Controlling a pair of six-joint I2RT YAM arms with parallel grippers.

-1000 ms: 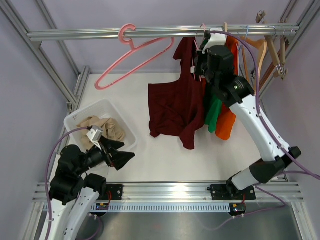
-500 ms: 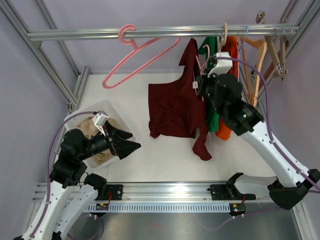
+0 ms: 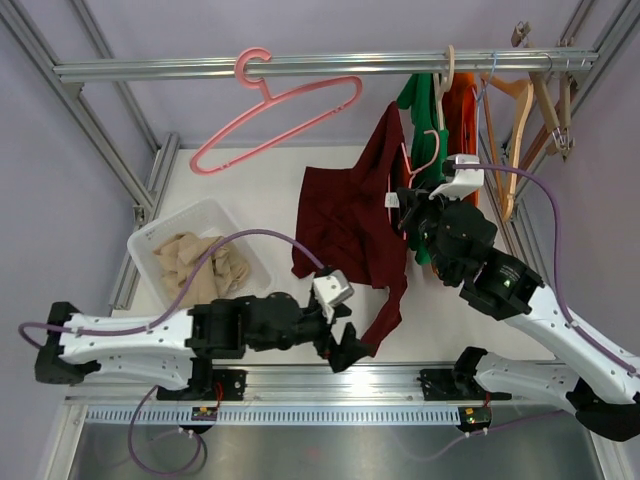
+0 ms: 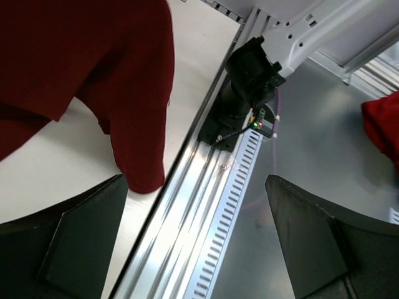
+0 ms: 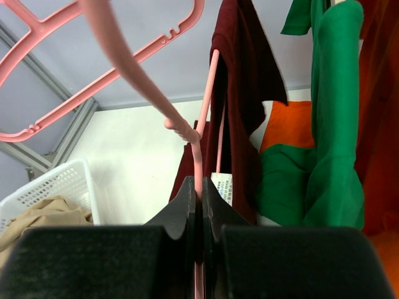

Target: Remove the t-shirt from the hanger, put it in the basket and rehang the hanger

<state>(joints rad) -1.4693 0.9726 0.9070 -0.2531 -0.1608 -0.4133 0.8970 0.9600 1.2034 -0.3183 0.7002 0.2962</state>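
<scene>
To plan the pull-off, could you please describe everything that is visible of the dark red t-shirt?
The dark red, soft cotton-looking t-shirt hangs crumpled on a thin pink plastic hanger, whose stem the shut right tool pinches, off the metal rail. A white label shows by the neck. The body droops unevenly over the white table; one long end trails near the front edge, beside the open left tool, which does not hold it.
</scene>
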